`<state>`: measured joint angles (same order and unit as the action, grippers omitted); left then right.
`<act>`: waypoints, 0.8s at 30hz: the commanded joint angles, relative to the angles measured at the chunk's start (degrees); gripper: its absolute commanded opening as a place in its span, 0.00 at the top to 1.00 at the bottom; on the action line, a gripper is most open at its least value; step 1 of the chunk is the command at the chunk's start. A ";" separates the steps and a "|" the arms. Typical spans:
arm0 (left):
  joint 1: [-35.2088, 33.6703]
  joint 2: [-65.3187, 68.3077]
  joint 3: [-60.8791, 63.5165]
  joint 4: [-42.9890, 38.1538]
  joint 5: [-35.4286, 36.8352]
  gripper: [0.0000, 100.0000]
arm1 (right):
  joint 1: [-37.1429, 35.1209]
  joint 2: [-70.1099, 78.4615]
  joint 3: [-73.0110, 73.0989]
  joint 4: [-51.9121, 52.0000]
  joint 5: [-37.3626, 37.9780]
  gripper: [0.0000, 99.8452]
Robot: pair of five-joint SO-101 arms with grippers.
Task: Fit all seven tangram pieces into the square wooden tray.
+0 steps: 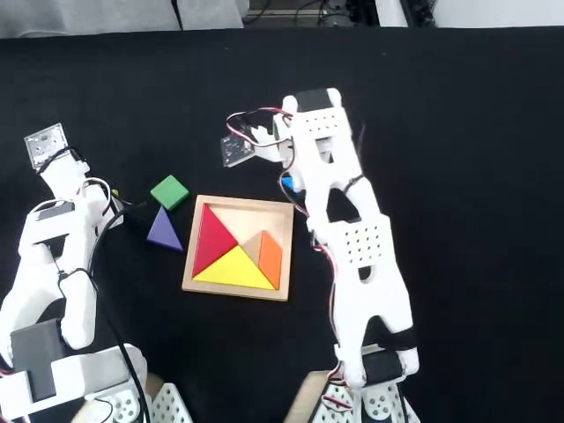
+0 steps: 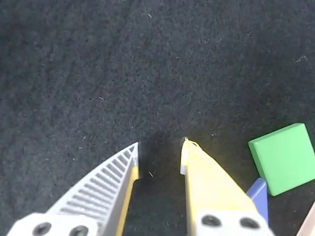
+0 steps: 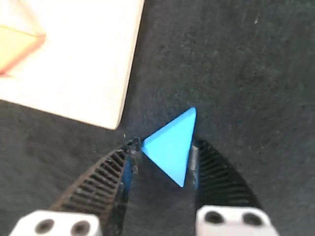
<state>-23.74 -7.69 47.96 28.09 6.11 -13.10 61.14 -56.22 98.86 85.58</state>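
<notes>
Green square (image 2: 285,157) just beside the left end effector (image 2: 160,145), fingers apart over black bench (image 2: 147,59). Trouble rightward?

— Possibly: right end effector (image 3: 163,147) clamped on blue triangle (image 3: 172,147), tray (image 3: 98,88) just beyond its fingertips; corner-and-edge pinch, liable to twist out. Pinch plain from the wrist; from high, merely a blue sliver, plus four pieces (image 1: 233,260) seated.

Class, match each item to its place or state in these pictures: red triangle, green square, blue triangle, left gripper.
Column one:
1 red triangle
2 green square
3 blue triangle
4 left gripper

Column two:
A between the fingers of the right gripper
B inside the wooden tray
C open, nothing between its fingers
D on the black cloth, outside the tray

Pairs: 1-B; 2-D; 3-A; 4-C
</notes>
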 commanded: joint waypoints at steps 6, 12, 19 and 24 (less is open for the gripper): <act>0.92 -0.44 -2.95 -0.35 -0.09 0.85 | -2.20 -0.66 -4.97 1.05 -4.48 0.89; 0.92 -0.44 -2.95 -0.35 -0.09 0.85 | -5.45 -0.66 -17.19 2.29 -14.86 0.89; 0.92 -0.44 -2.95 -0.35 0.18 0.85 | -14.24 -4.88 -17.19 2.46 -32.44 0.89; 0.92 -0.44 -2.95 -0.35 0.18 0.85 | -18.73 -14.99 -2.42 2.46 -37.45 0.89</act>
<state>-23.74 -7.69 47.96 28.09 6.11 -28.31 57.71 -68.26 99.03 51.91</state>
